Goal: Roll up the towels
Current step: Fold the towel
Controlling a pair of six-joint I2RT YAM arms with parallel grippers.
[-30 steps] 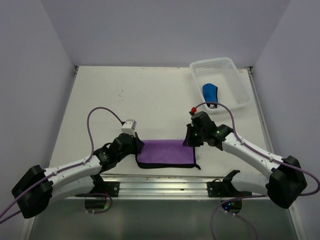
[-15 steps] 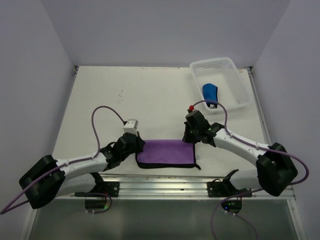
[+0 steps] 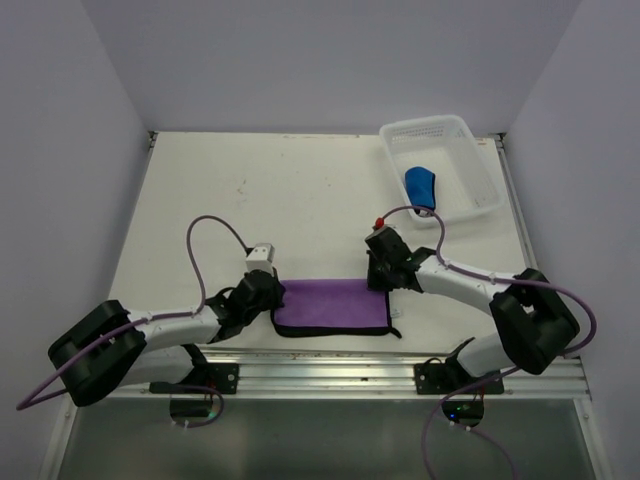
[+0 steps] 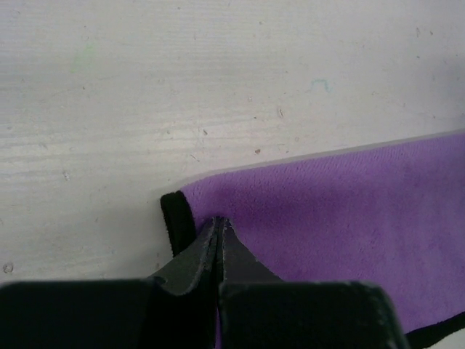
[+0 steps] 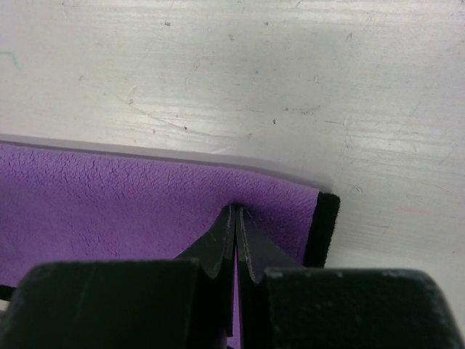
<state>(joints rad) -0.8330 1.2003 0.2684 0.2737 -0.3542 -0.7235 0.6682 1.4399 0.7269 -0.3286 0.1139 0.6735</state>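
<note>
The desk [image 3: 300,190] before me is a pale, off-white board, scuffed all over. Close up, I see fine scratches and small dark nicks in it. A dark smudge [image 3: 241,185] sits on it, left of the middle and toward the far side. My left wrist view catches a faint green mark [image 4: 86,57] and a small teal squiggle [image 4: 320,86] on the surface. My right wrist view shows a faint pink streak [image 5: 410,209]. A white perforated plastic basket [image 3: 425,128] stands at the far right corner, slightly askew to the desk's edge. A metal rail [image 3: 320,372] runs along the near edge. Plain lavender-grey walls [image 3: 330,60] close in the far side and both flanks.
</note>
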